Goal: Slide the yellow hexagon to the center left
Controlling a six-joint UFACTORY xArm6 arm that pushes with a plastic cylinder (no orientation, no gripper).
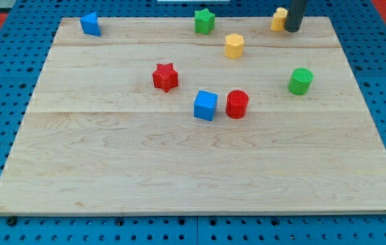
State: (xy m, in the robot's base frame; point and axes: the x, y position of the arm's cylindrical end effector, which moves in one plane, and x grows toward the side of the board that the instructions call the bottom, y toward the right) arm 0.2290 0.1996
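The yellow hexagon (234, 45) stands on the wooden board (179, 163) in the upper middle, a little right of centre. My tip (293, 29) is at the view's top right, touching the right side of a second yellow block (278, 19) whose shape I cannot make out. The tip is well to the right of and above the hexagon.
A green star (205, 21) is at the top middle and a blue block (90, 24) at the top left. A red star (166, 77), a blue cube (205, 105) and a red cylinder (237, 104) sit mid-board. A green cylinder (301, 81) is at the right.
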